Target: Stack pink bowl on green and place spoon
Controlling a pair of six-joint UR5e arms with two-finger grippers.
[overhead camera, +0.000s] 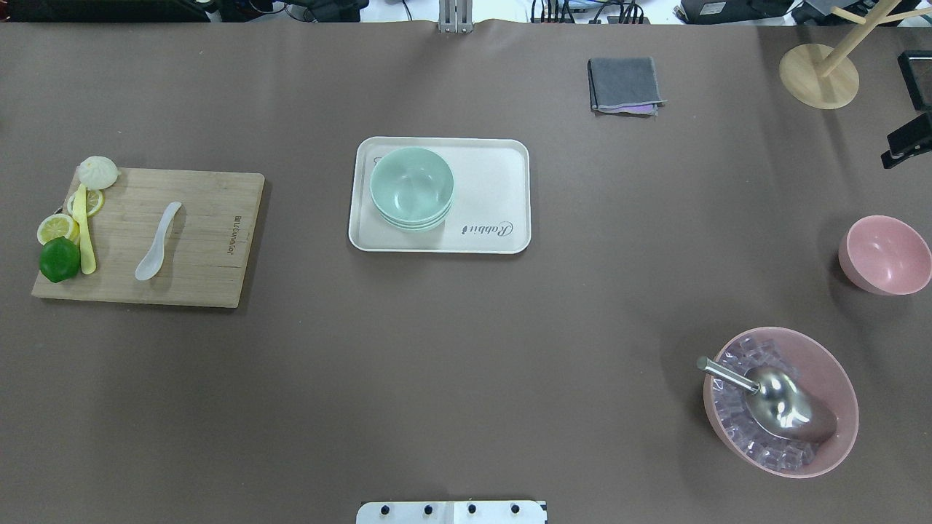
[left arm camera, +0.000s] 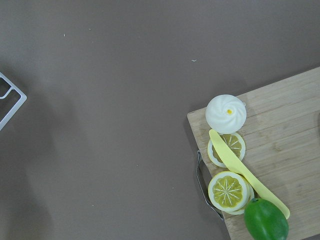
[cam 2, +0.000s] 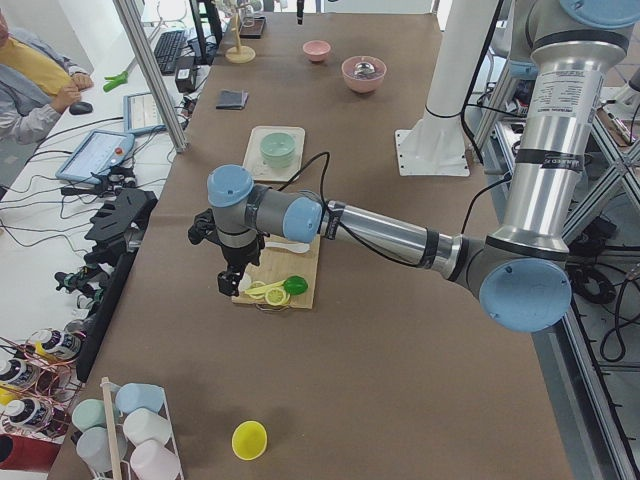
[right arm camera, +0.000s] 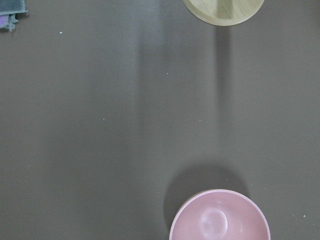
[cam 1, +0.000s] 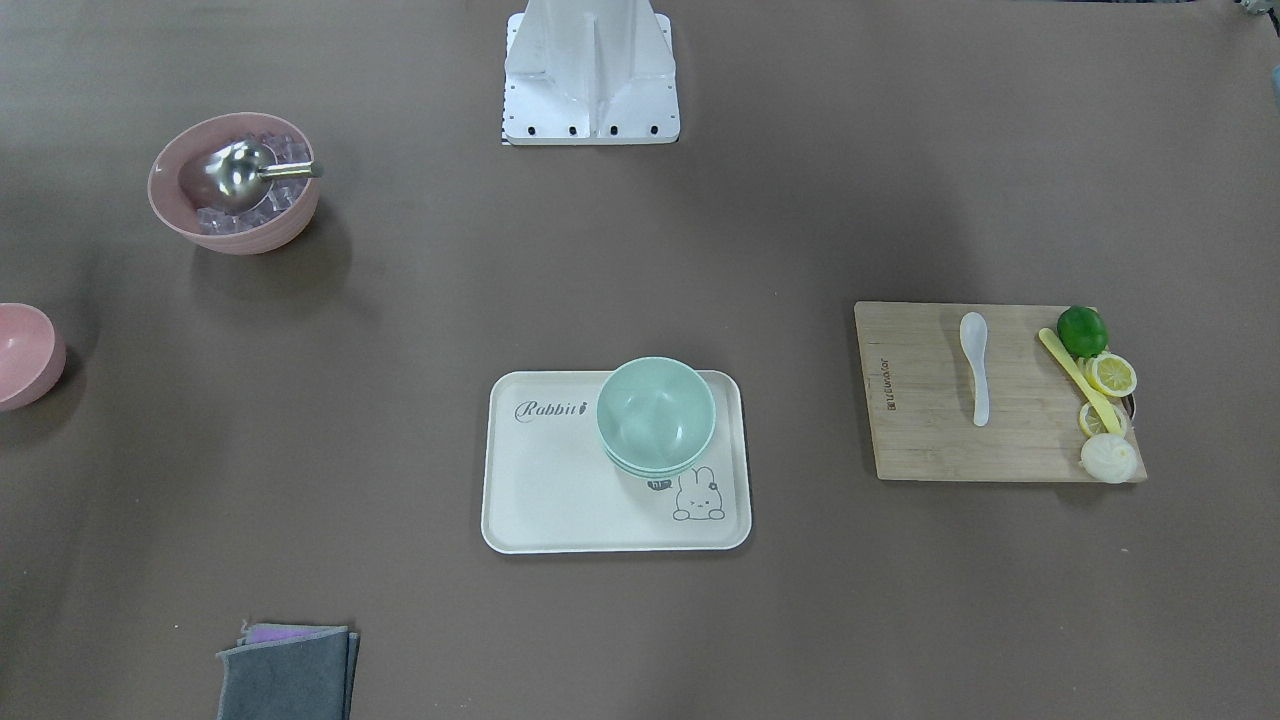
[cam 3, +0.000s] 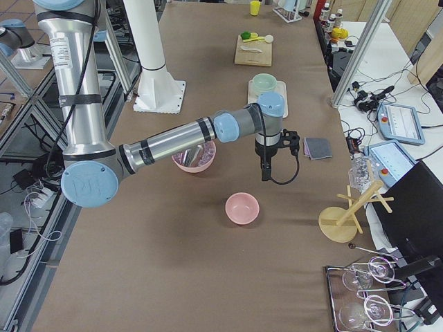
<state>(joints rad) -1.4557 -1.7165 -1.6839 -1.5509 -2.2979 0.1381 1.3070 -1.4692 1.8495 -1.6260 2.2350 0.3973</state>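
Hovering, two grippers, both wide open: right gripper is hanging near one empty pink bowl, left gripper near one white spoon; one green bowl stack is sitting between them.

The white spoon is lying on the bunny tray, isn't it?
Not quite. The white spoon is lying on the wooden cutting board, not on the bunny tray. The tray holds only the green bowls. The overhead exterior view shows this.
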